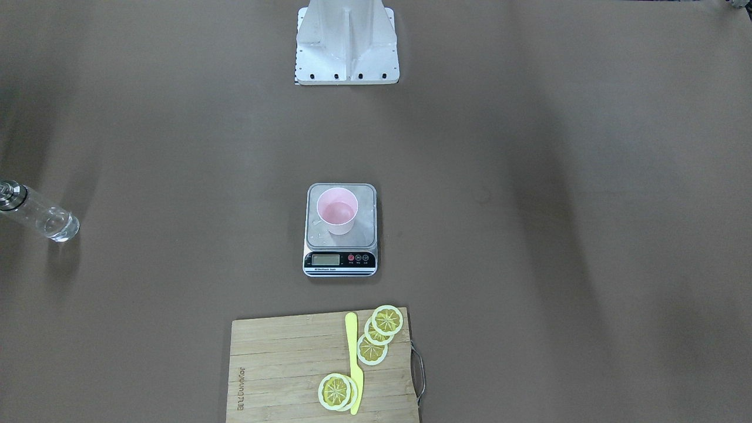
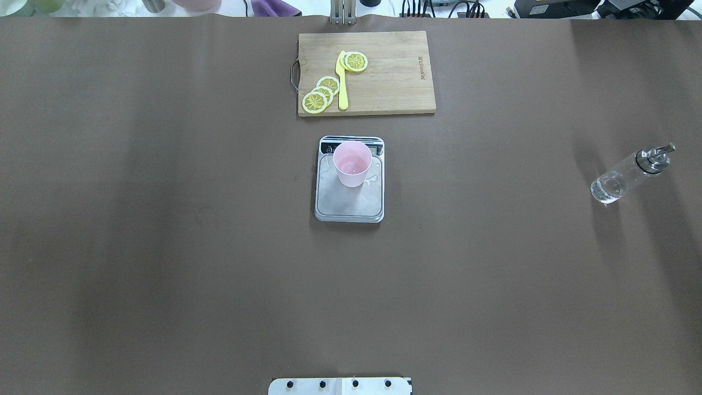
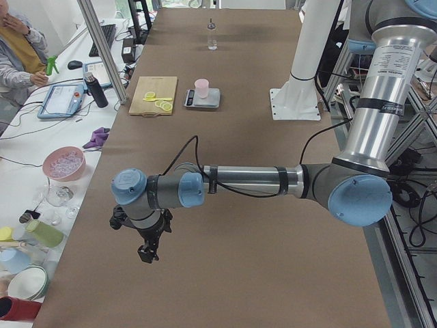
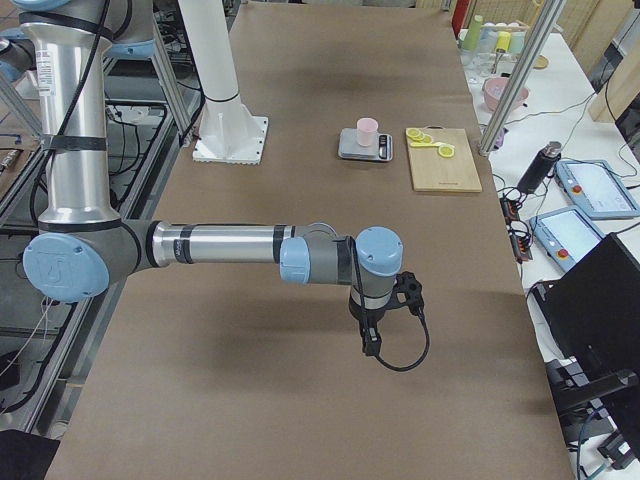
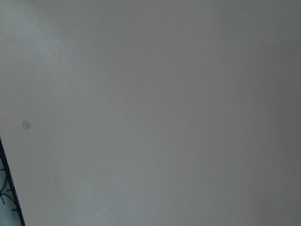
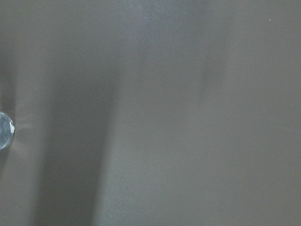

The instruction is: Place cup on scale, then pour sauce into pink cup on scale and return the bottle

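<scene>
The pink cup (image 1: 337,210) stands upright on the steel scale (image 1: 365,230) at the table's middle, with clear liquid in it; it also shows in the overhead view (image 2: 352,163). A few drops lie on the platform. The clear glass bottle (image 2: 628,175) with its metal spout stands on the table far to the robot's right, and at the left edge of the front view (image 1: 38,214). My left gripper (image 3: 147,253) and right gripper (image 4: 372,345) hang over bare table near its ends, far from the scale. I cannot tell whether they are open or shut.
A wooden cutting board (image 2: 395,71) with lemon slices (image 2: 323,93) and a yellow knife (image 2: 343,82) lies beyond the scale. The robot's base plate (image 1: 346,59) sits on the robot's side of the scale. Side tables with clutter flank the far edge.
</scene>
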Action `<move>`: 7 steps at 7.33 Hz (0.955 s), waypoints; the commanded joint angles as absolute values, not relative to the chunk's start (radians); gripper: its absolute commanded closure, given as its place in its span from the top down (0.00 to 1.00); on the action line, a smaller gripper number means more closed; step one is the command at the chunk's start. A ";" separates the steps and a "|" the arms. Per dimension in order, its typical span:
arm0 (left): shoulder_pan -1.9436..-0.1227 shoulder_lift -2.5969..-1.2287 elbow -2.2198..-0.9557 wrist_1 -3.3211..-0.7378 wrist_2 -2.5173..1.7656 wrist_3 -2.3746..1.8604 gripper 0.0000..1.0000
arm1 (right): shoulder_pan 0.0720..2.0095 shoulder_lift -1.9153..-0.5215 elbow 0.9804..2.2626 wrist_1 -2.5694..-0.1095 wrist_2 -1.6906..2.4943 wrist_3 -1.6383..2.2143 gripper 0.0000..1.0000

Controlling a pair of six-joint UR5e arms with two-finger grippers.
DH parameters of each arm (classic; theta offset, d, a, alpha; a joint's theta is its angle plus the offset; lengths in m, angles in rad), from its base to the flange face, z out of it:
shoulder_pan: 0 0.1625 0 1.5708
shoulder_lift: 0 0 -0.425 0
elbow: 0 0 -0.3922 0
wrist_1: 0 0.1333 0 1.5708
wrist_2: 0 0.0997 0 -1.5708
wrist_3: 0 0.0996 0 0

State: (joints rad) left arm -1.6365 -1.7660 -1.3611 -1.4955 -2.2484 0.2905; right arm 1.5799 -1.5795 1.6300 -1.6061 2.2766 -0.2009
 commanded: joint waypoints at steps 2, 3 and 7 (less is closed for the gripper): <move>-1.632 -1.767 -1.397 -1.494 -2.250 0.157 0.98 | 1.578 -1.585 1.634 -1.611 2.270 -0.199 1.00; -1.631 -1.790 -1.402 -1.442 -2.261 0.122 0.98 | 1.578 -1.588 1.634 -1.611 2.272 -0.199 1.00; -1.612 -1.821 -1.445 -1.374 -2.298 0.120 0.98 | 1.578 -1.597 1.628 -1.608 2.287 -0.189 1.00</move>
State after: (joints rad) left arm -1.6205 -1.8211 -1.4224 -1.3644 -2.2964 0.1170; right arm 1.5785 -1.5948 1.6296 -1.6084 2.2804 -0.1909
